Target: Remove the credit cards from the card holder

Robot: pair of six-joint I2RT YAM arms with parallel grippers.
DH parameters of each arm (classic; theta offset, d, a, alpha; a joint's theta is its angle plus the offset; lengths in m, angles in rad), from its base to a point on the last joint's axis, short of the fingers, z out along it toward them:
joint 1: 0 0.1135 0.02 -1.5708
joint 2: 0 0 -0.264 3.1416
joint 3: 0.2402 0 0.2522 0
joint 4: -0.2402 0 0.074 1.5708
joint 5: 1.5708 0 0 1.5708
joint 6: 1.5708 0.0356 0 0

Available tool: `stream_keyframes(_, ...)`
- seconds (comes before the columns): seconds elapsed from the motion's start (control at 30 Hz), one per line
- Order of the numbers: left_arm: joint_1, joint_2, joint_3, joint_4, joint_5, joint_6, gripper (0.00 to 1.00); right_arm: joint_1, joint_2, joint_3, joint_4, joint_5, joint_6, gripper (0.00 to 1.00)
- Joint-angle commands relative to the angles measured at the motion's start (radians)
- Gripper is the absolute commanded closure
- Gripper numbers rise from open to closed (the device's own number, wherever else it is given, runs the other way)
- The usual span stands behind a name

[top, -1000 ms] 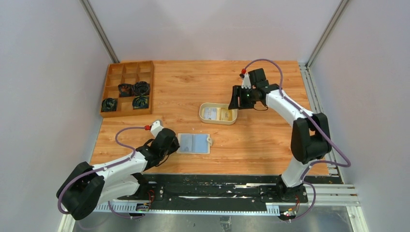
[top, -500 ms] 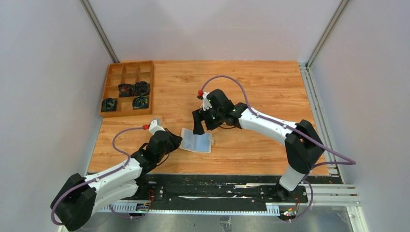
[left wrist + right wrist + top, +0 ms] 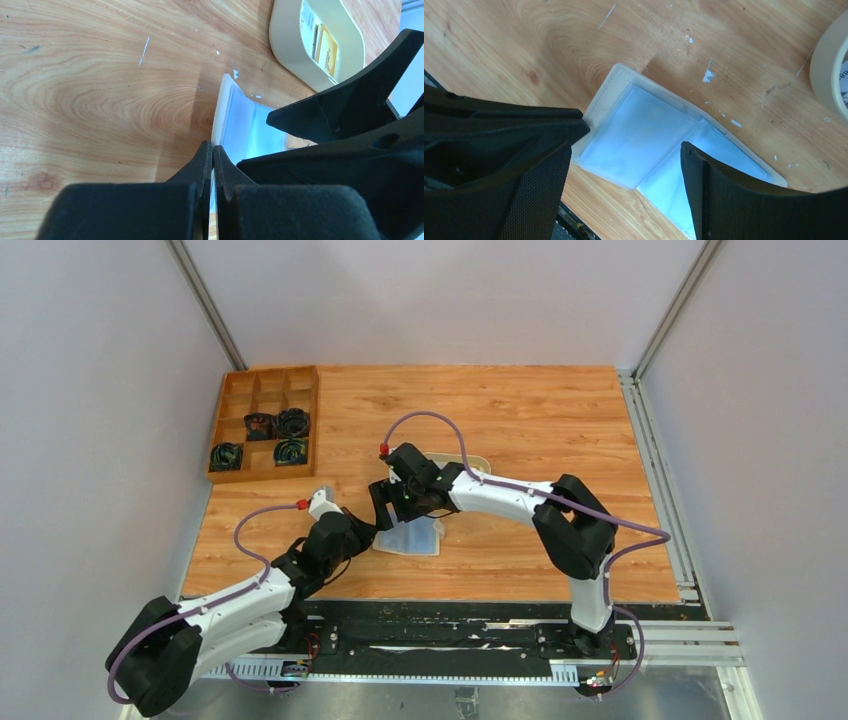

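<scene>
Pinching item, nearest the bases: left gripper (image 3: 212, 150), fingers pressed together on the cream left border of the card holder (image 3: 649, 135), likely as an anchor so the holder cannot slide. The card holder lies opened on the table (image 3: 540, 410), pale blue pockets up, with its gripped edge curling slightly. No card shows plainly in the pockets, so whether any remain cannot be told. Just above it is the right gripper (image 3: 629, 145), fingers spread wide over the pockets, apparently lining up for a pull. Behind it the tray (image 3: 282, 45) holds cards (image 3: 327, 50), one whitish and one yellow, probably as the drop point. Far left is a wooden box (image 3: 240, 385) with black coils (image 3: 290, 423).
</scene>
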Motion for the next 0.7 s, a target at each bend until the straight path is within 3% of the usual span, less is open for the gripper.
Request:
stream_keyframes(0.0, -0.004, 0.002, -0.011, 0.03, -0.004, 0.006, 1.0, 0.026, 0.031, 0.052, -0.05, 0.076, 0.031, 0.16)
stream_keyframes(0.67, -0.004, -0.001, -0.029, 0.027, -0.016, 0.007, 1.0, 0.067, 0.143, 0.129, -0.199, 0.247, -0.015, 0.17)
